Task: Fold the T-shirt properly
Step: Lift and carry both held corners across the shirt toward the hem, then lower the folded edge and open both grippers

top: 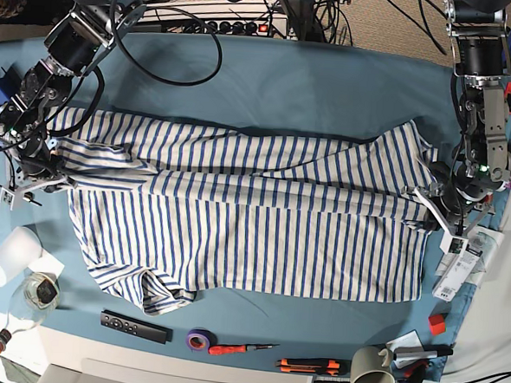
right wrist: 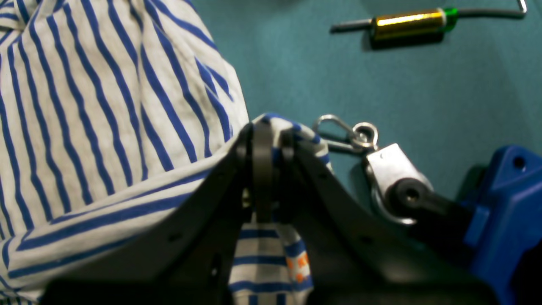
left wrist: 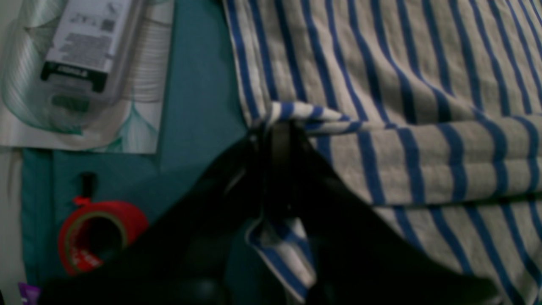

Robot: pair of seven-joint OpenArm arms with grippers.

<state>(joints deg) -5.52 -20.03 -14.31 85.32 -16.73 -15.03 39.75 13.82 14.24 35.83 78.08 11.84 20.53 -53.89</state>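
The T-shirt (top: pixel 245 217), white with thin blue stripes, lies spread across the teal table, a long fold running along its middle. In the base view my left gripper (top: pixel 438 210) pinches the shirt's right edge, and my right gripper (top: pixel 47 168) pinches its left edge. The left wrist view shows the left gripper (left wrist: pixel 279 127) shut on a bunched fold of the T-shirt (left wrist: pixel 402 84), with a strip of cloth hanging between the fingers. In the right wrist view the right gripper (right wrist: pixel 269 140) is shut on a fold of the T-shirt (right wrist: pixel 97 127) in the same way.
A red tape roll (left wrist: pixel 97 235) and a clear-packed box (left wrist: pixel 84 42) lie beside the left gripper. A gold-barrelled tool (right wrist: pixel 408 23), a metal clip (right wrist: pixel 360 135) and a blue block (right wrist: pixel 508 203) lie near the right gripper. A white cup (top: pixel 9 254), remote (top: pixel 134 326), purple tape (top: pixel 199 338) and mug (top: pixel 370 370) line the front edge.
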